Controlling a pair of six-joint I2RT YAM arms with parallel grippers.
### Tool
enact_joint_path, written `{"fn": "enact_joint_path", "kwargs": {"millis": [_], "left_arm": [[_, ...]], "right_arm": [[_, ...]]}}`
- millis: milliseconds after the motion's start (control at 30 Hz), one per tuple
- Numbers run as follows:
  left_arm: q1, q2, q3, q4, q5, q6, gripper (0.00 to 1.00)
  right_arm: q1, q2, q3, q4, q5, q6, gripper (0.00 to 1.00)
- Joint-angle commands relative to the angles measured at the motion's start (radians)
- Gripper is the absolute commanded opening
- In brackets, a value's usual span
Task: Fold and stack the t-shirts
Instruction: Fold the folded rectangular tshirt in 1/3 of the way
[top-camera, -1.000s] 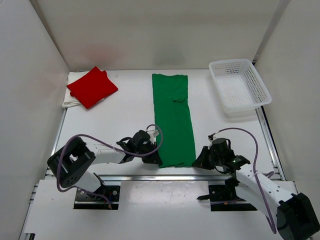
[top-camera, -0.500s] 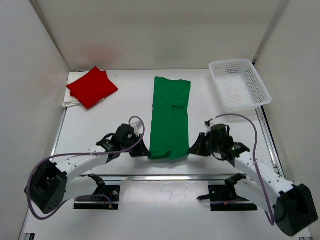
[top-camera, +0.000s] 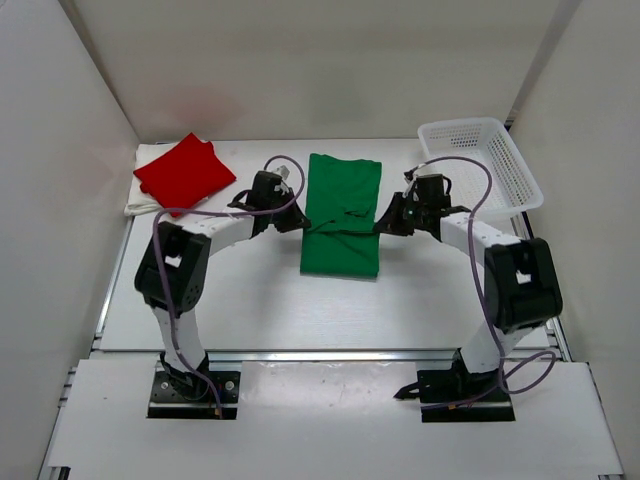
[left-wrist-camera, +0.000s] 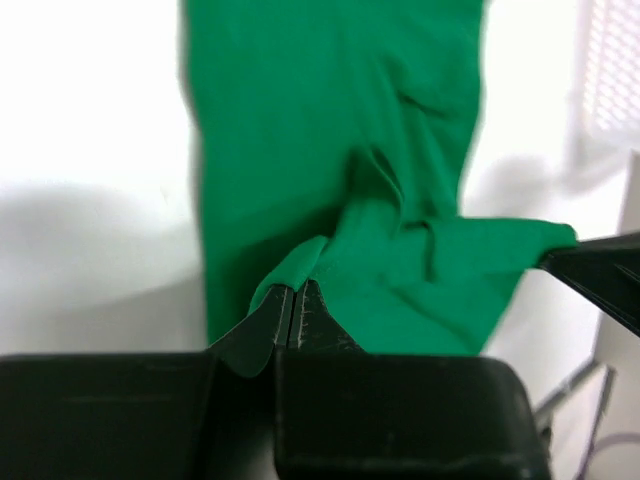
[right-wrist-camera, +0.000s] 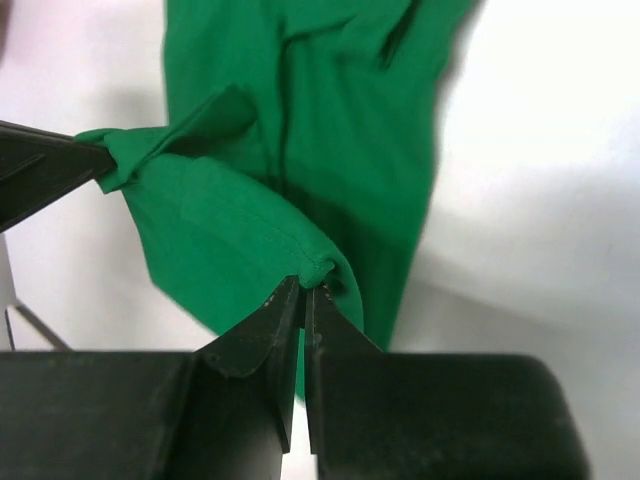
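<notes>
Green t-shirt (top-camera: 343, 255), light and floppy, droops between left tool (left-wrist-camera: 296, 312) and right tool (right-wrist-camera: 304, 297), each pinching one hem corner, likely the best hold.

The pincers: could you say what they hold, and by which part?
The green t-shirt: left pincer and right pincer each pinch a corner of one end.
</notes>
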Motion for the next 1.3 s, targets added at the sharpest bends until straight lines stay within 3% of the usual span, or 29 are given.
{"fn": "enact_joint_path", "kwargs": {"millis": [0,100,267,333,400,500,600,633,700,767,1000,1267], "left_arm": [[0.019,0.07,0.1,-0.024,-0.001,0.031,0.0],[0.03,0.154,0.177,-0.029,-0.004,0.028,0.04],[0.045,0.198,0.198,0.002,0.019,-0.004,0.3],[0.052,0.163,0.163,0.07,0.036,-0.035,0.38],[0.056,0.085,0.107,0.129,0.016,-0.056,0.43],[0.053,-0.029,0.036,0.15,-0.016,-0.064,0.44],[0.0,-0.133,-0.114,0.23,-0.015,-0.099,0.44],[-0.019,-0.144,-0.139,0.235,-0.018,-0.095,0.44],[-0.066,-0.166,-0.247,0.273,-0.027,-0.111,0.43],[-0.08,-0.154,-0.308,0.315,-0.018,-0.116,0.43],[-0.094,-0.086,-0.375,0.305,-0.003,-0.098,0.38],[-0.12,-0.117,-0.457,0.339,0.016,-0.101,0.38]], "right_arm": [[-0.025,0.084,0.092,0.052,-0.027,-0.037,0.0],[-0.041,0.191,0.156,0.049,-0.034,-0.046,0.0],[-0.046,0.265,0.206,0.05,-0.039,-0.032,0.05],[-0.058,0.258,0.21,0.093,-0.041,-0.026,0.1],[-0.059,0.238,0.225,0.09,-0.039,-0.027,0.21],[-0.044,0.189,0.25,0.044,0.014,-0.057,0.38],[-0.004,0.105,0.194,0.047,0.112,-0.086,0.43],[0.014,0.086,0.175,0.049,0.124,-0.086,0.43],[0.053,0.043,0.108,0.104,0.118,-0.09,0.15],[0.111,0.052,0.094,0.107,0.09,-0.107,0.01],[0.235,0.181,0.162,0.117,0.091,-0.136,0.01],[0.212,0.371,0.327,0.074,0.16,-0.166,0.0]]}}
